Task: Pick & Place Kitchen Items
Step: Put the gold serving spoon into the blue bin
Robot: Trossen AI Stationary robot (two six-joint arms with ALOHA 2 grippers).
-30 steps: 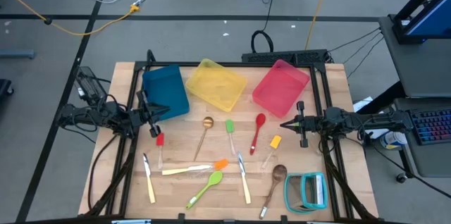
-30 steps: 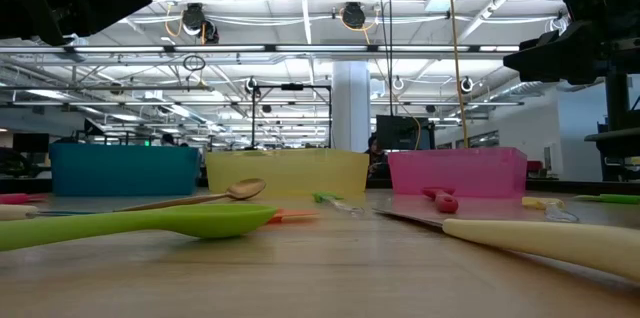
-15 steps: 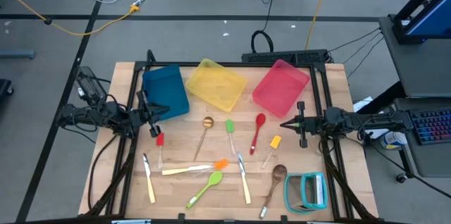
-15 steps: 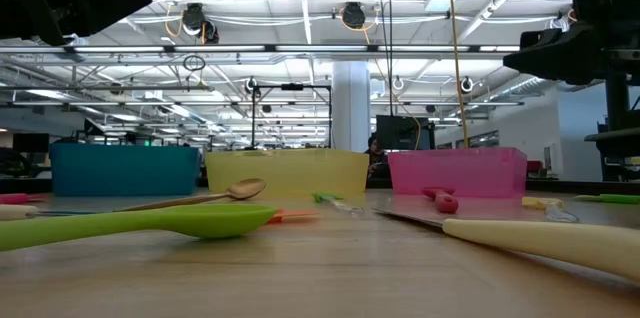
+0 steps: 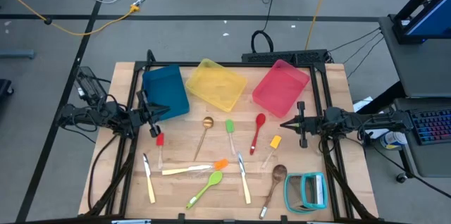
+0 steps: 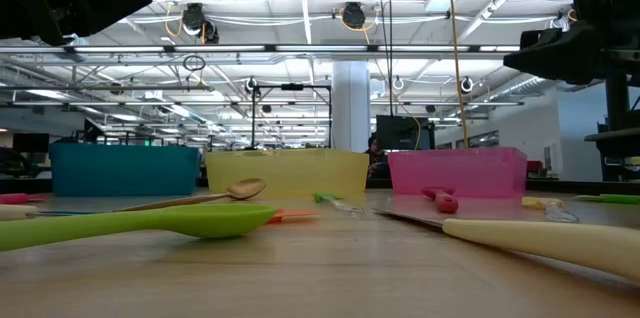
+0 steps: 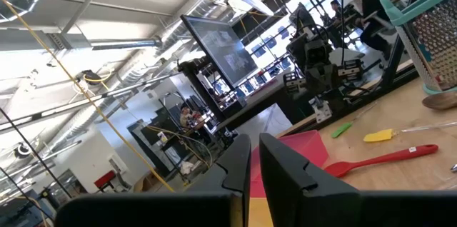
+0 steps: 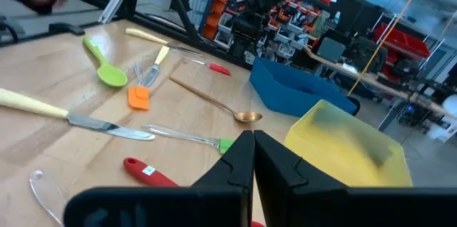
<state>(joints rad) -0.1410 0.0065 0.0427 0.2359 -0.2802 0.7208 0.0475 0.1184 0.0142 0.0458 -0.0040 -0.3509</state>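
Nothing had moved: both grippers hung empty, left gripper (image 5: 153, 127) nearly closed, right gripper (image 5: 301, 124) shut (neither touching anything). Utensils lay mid-table; the red spatula (image 5: 160, 139), nearest the left, wanted widened fingers first.

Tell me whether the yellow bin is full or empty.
Empty. From above, the yellow bin shows only its bare floor, and every utensil, such as the brass spoon, lies on the table outside it.
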